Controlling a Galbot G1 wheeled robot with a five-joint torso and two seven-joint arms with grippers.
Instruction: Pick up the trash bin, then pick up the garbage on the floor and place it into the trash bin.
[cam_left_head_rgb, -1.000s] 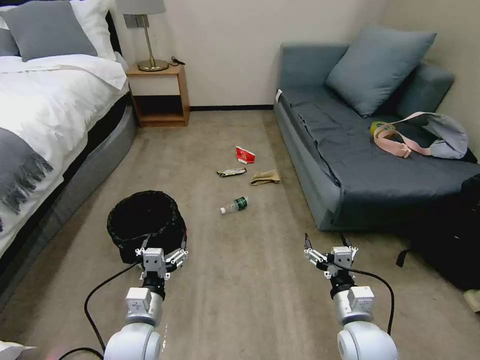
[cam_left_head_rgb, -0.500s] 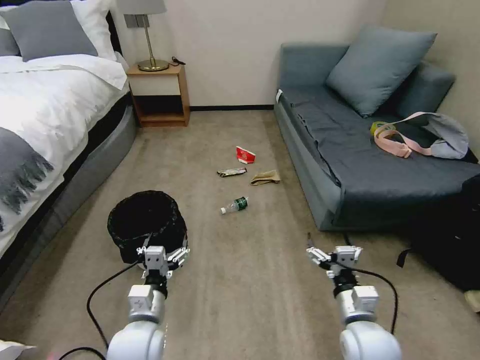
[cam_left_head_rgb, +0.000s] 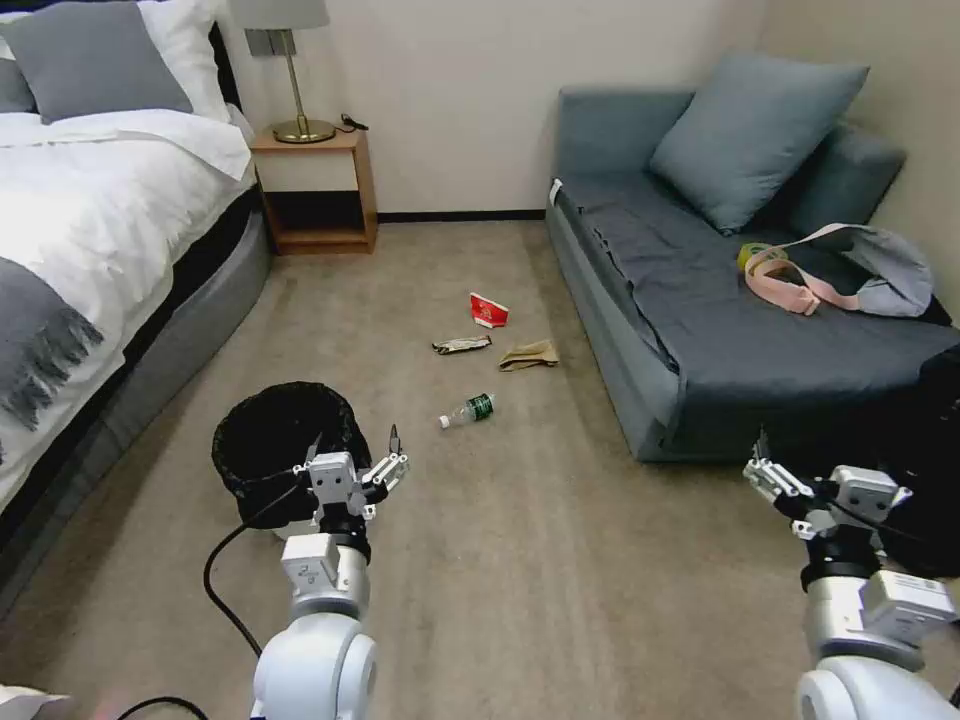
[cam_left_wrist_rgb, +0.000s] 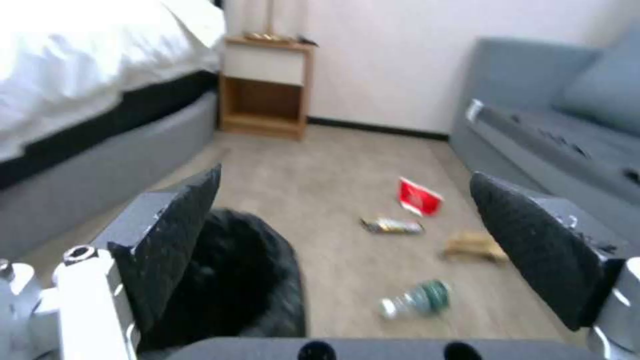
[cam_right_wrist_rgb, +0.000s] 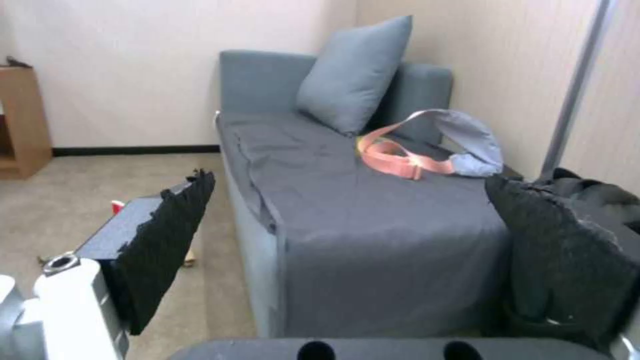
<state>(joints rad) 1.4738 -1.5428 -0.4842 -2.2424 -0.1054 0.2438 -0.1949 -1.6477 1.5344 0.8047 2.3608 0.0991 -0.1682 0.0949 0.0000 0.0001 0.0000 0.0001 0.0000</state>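
Observation:
The trash bin (cam_left_head_rgb: 275, 447), round and lined with a crinkled black bag, stands on the carpet near the bed; it also shows in the left wrist view (cam_left_wrist_rgb: 233, 285). My left gripper (cam_left_head_rgb: 354, 443) hovers open just off the bin's right rim, its jaws wide (cam_left_wrist_rgb: 345, 176). Farther out on the floor lies the garbage: a clear bottle with a green label (cam_left_head_rgb: 468, 410) (cam_left_wrist_rgb: 417, 299), a brown paper bag (cam_left_head_rgb: 530, 354), a dark snack wrapper (cam_left_head_rgb: 462, 345) and a red-white carton (cam_left_head_rgb: 489, 310). My right gripper (cam_left_head_rgb: 822, 472) is open, far right near the sofa's front corner (cam_right_wrist_rgb: 350, 179).
The bed (cam_left_head_rgb: 90, 240) runs along the left and a wooden nightstand (cam_left_head_rgb: 318, 190) stands at the back. The grey sofa (cam_left_head_rgb: 720, 320) on the right carries a pillow, a pink strap (cam_left_head_rgb: 790, 285) and a yellow tape roll (cam_left_head_rgb: 752, 254). A black bag (cam_left_head_rgb: 905, 440) sits beside it.
My left arm has risen, staying beside the bin's right rim. My right arm has swung out to the right toward the sofa corner. Both stayed open.

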